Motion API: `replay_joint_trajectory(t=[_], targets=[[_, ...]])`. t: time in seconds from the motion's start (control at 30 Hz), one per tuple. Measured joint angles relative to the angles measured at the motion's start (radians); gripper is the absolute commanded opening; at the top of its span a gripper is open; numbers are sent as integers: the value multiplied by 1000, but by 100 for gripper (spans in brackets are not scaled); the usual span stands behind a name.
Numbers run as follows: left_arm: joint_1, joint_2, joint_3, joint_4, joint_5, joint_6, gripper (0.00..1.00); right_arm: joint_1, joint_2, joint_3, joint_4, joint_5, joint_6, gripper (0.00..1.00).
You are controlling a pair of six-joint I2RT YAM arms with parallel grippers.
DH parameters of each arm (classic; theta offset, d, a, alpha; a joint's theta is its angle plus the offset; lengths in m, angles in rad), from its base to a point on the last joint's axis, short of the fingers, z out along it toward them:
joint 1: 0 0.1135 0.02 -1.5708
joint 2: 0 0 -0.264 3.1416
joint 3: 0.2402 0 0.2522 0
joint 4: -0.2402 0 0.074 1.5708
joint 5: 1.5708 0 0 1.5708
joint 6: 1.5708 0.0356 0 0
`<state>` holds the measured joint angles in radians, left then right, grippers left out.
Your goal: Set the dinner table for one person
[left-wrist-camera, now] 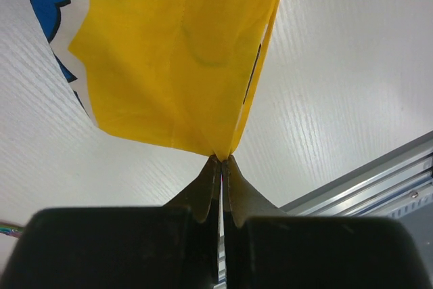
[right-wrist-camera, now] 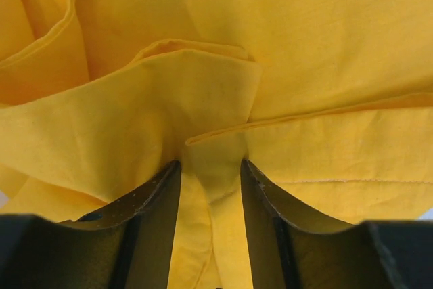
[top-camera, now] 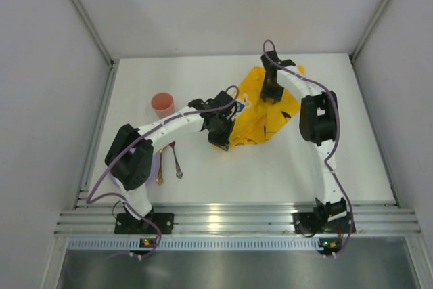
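Note:
The white dinner table (top-camera: 284, 174) carries a crumpled yellow cloth (top-camera: 260, 123) with a cartoon print at its middle back. My left gripper (top-camera: 220, 126) is at the cloth's near left corner. In the left wrist view the gripper (left-wrist-camera: 222, 159) is shut on a corner of the cloth (left-wrist-camera: 176, 52), held above the tabletop (left-wrist-camera: 338, 86). My right gripper (top-camera: 270, 96) is at the middle of the cloth. In the right wrist view the gripper (right-wrist-camera: 211, 164) is closing its jaws on a bunched fold of the cloth (right-wrist-camera: 270, 45), which fills the view.
A red cup (top-camera: 162, 103) stands at the left, beyond the left arm. A gold spoon (top-camera: 160, 167) and a dark fork (top-camera: 177, 164) lie near the left arm's base. Aluminium rails (top-camera: 237, 221) edge the near side; one shows in the left wrist view (left-wrist-camera: 379, 174).

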<state>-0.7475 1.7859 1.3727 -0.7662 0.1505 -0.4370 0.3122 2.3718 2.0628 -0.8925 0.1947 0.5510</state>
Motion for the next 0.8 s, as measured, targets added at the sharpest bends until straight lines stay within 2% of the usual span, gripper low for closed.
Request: replay_joint_trajectory(t=[0.07, 0.17, 0.2, 0.43, 0.57, 0.73, 0.8], targets=[[0, 6, 4, -6, -7, 11, 0, 0, 4, 0, -4, 7, -2, 36], [0, 23, 16, -17, -15, 27, 0, 0, 4, 0, -8, 22, -5, 21], [0, 29, 20, -20, -18, 33, 0, 0, 4, 0, -10, 25, -6, 19], [6, 67, 41, -34, -19, 55, 0, -1, 4, 0, -15, 42, -9, 16], [10, 88, 51, -40, -6, 62, 0, -1, -12, -22, -15, 51, -8, 24], [11, 106, 64, -42, 16, 65, 0, -3, -48, -62, -24, 70, -9, 26], [12, 114, 68, -41, 20, 65, 0, -7, -63, -81, -24, 79, -8, 23]])
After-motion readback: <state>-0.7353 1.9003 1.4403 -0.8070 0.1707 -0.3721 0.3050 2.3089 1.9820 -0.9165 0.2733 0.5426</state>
